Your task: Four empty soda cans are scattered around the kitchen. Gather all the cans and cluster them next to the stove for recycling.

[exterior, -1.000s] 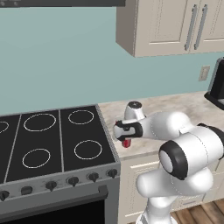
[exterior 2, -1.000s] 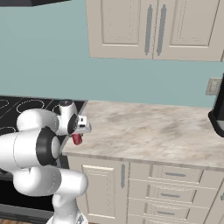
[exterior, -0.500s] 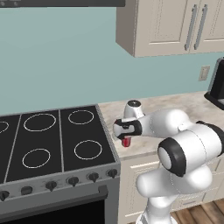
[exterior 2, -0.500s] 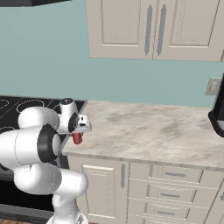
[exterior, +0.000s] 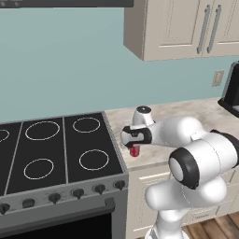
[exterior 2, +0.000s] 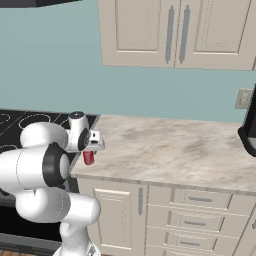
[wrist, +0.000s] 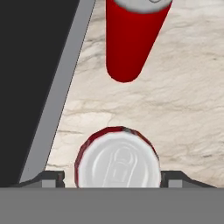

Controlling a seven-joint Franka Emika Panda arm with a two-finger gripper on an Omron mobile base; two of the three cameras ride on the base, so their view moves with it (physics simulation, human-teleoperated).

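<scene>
Red cylindrical can (wrist: 117, 159), silver pull-tab top, upright on marbled beige tabletop (wrist: 188, 100) beside the stove (exterior: 56, 154). Claw (wrist: 116, 177) open, straddling the can without gripping. Second red can (wrist: 131, 37) just beyond.

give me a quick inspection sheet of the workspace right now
surface: beige marbled counter, bare to the right of the arm.
job's things: red soda can stands upright on the counter beside the stove's grey steel edge; a second red soda can stands just beyond it, apart from it. Wide steel stove with black cooktop, nothing on the burners.
clutter: black appliance at the far right of the counter.
grippers: gripper directly over the near can, fingertips to either side of it with gaps showing, so jaws look open, not clamped.
cables: nothing seen.
surroundings: teal wall, cream cabinets above, wall outlet.
</scene>
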